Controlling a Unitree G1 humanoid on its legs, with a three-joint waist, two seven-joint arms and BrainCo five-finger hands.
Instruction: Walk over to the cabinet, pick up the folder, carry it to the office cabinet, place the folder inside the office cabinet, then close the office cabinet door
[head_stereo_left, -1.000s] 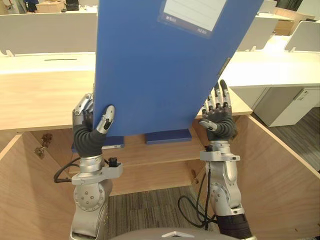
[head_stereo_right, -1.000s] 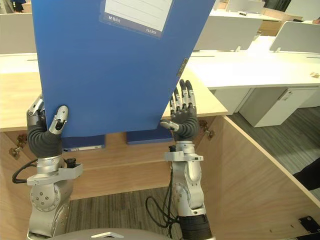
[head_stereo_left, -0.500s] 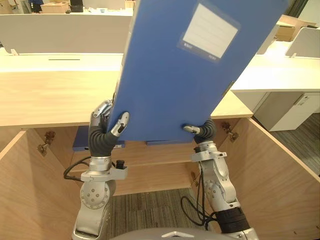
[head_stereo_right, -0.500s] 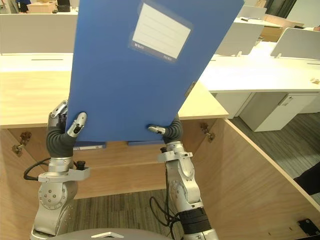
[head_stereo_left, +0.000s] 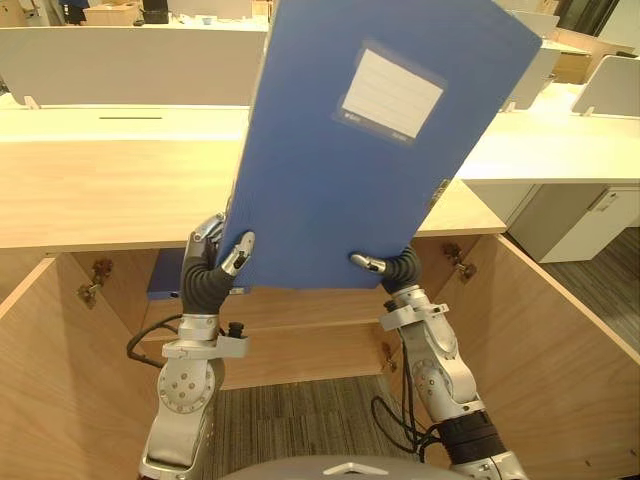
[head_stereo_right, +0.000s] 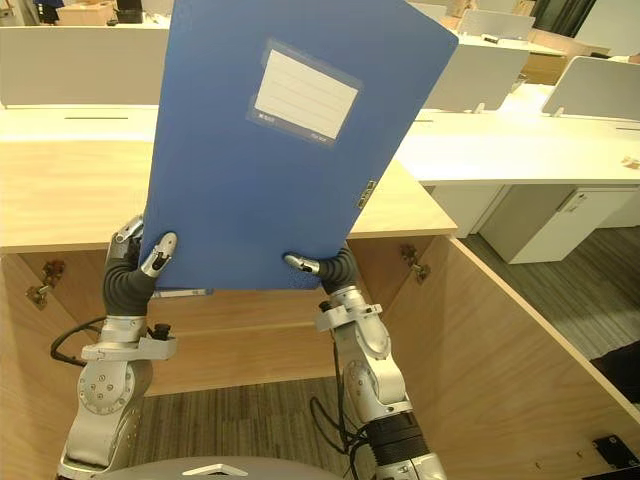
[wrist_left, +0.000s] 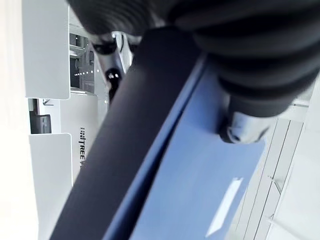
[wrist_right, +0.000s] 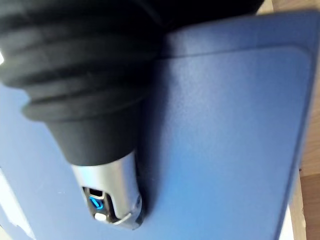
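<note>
Big blue stiff plastic folder (head_stereo_left: 370, 170) with white label is held up above the open light-wood office cabinet (head_stereo_left: 100, 190), top leaning to 1 o'clock; left robot hand (head_stereo_left: 213, 265) is clamped on its 7 o'clock corner, thumb on the front face, right robot hand (head_stereo_left: 392, 268) clamped likewise on the bottom edge at 5 o'clock. Looks light, rigid, a bit slick: likely won't sag but could pivot or slide in a thumb pinch, so the two bottom corners seem the best hold. Cabinet shelf (head_stereo_left: 300, 308) lies at 6 o'clock below, with another flat blue folder (head_stereo_left: 165, 282) on it at 8 o'clock.
</note>
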